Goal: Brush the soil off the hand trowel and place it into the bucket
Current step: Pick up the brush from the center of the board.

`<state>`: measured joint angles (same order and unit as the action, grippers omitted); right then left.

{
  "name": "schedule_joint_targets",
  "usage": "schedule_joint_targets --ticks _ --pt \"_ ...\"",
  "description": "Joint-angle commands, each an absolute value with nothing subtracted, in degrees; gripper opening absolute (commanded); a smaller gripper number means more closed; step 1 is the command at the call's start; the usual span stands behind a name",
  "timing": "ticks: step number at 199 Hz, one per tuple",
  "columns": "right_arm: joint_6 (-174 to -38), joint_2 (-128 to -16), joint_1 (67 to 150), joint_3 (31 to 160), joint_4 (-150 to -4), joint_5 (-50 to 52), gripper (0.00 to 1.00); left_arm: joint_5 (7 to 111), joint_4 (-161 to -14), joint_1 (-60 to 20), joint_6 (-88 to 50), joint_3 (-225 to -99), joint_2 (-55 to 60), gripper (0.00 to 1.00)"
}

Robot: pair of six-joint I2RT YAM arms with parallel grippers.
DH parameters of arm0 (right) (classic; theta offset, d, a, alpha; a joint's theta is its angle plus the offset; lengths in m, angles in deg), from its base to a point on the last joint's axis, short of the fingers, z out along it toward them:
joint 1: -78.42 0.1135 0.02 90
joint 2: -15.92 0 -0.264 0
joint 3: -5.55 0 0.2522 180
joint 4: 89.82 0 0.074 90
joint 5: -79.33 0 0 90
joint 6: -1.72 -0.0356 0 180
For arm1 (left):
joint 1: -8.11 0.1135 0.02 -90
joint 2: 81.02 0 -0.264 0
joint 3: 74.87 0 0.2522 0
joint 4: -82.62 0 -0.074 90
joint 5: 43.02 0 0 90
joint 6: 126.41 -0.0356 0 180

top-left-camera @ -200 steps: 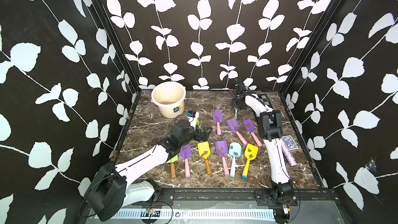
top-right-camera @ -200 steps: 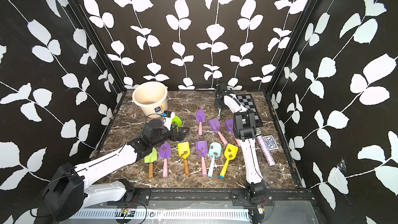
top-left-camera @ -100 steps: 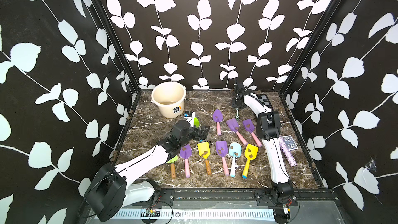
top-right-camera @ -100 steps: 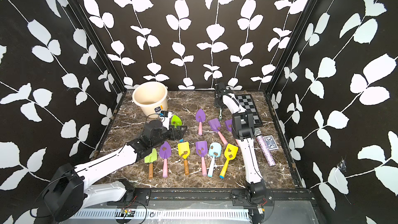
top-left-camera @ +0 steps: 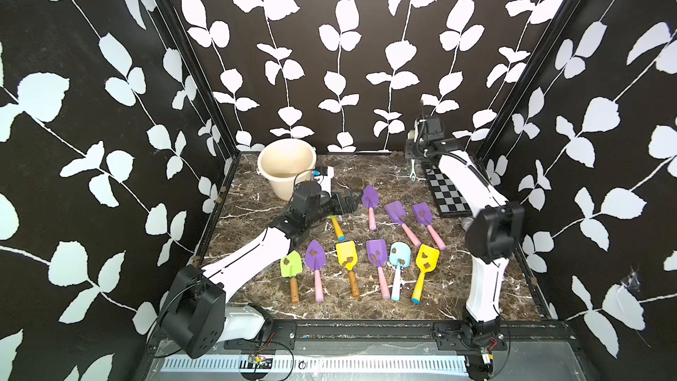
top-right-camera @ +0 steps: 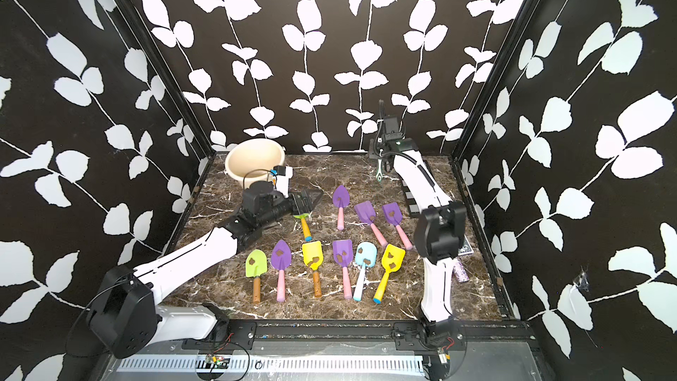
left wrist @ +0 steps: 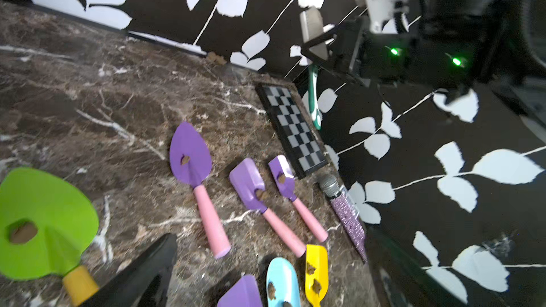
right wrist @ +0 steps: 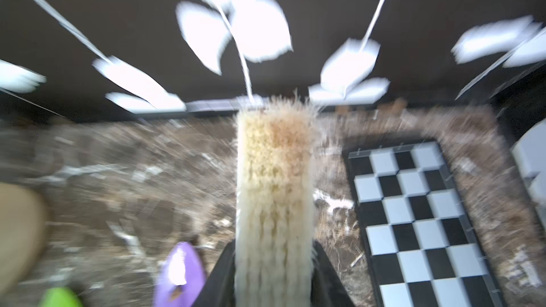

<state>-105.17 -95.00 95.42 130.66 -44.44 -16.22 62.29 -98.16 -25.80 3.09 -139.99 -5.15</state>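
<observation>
One view, right wrist, shows brush (right wrist: 273,202) bristles clamped between jaws.

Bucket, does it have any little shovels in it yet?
Nothing's done: no trowel shows inside the round cream plastic bucket. The right gripper is shut on the cream-bristled brush; the open left gripper hangs over the green trowel with the yellow handle. All ten trowels carry brown soil clumps, so all need brushing.

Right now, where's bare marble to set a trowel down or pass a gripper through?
Free: the back strip between the bucket and the brush held by the right gripper; the front strip between the front row of trowels and the rail. Crowded: mid-table, both trowel rows, with the open left gripper over the green trowel; chessboard lines the back right.
</observation>
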Motion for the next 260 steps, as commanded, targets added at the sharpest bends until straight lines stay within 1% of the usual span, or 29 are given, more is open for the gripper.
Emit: schedule_joint_targets --ticks 1,35,67,90,114,133,146,183,209,230,242,260 --pt "-103.5 -85.9 98.5 122.6 -49.3 -14.9 0.21 68.8 -102.0 -25.3 5.1 -145.1 -4.6 0.99" --pt "-103.0 -71.7 104.1 110.1 -51.3 -13.3 0.21 72.8 -101.6 -25.1 5.3 -152.5 -2.5 0.99" --pt "-102.8 -63.6 110.5 102.4 -50.7 -14.0 0.20 77.0 -100.8 -25.5 6.3 -159.2 1.3 0.99" --pt "-102.2 -60.3 116.3 99.5 -50.6 -15.2 0.20 77.7 -101.4 -26.8 7.7 -162.5 4.6 0.99" --pt "-101.6 -59.9 121.8 99.0 -50.6 -16.1 0.20 78.2 -99.5 -29.6 5.8 -166.5 8.0 0.99" --pt "-101.1 -60.3 124.7 99.0 -50.7 -17.4 0.20 78.2 -96.2 -30.3 6.8 -168.8 10.9 0.99" --pt "-101.4 -60.3 125.4 98.5 -51.5 -17.9 0.20 78.2 -98.6 -30.2 9.2 -167.6 12.0 0.98" --pt "-102.5 -60.9 125.4 98.2 -51.0 -20.6 0.20 79.7 -105.8 -30.2 13.2 -163.3 10.7 0.85" --pt "-103.3 -61.4 124.6 97.7 -50.6 -21.0 0.20 79.5 -105.5 -30.1 12.2 -161.2 8.2 0.69" --pt "-105.2 -61.0 123.1 96.2 -50.8 -19.4 0.20 79.0 -105.0 -29.3 11.7 -159.2 5.7 0.53" --pt "-105.9 -60.3 122.3 94.9 -52.0 -17.7 0.21 79.1 -105.1 -28.5 12.3 -158.2 4.7 0.41" --pt "-106.3 -59.4 122.0 92.2 -54.0 -13.7 0.24 80.9 -106.3 -27.8 13.5 -157.6 4.2 0.25"
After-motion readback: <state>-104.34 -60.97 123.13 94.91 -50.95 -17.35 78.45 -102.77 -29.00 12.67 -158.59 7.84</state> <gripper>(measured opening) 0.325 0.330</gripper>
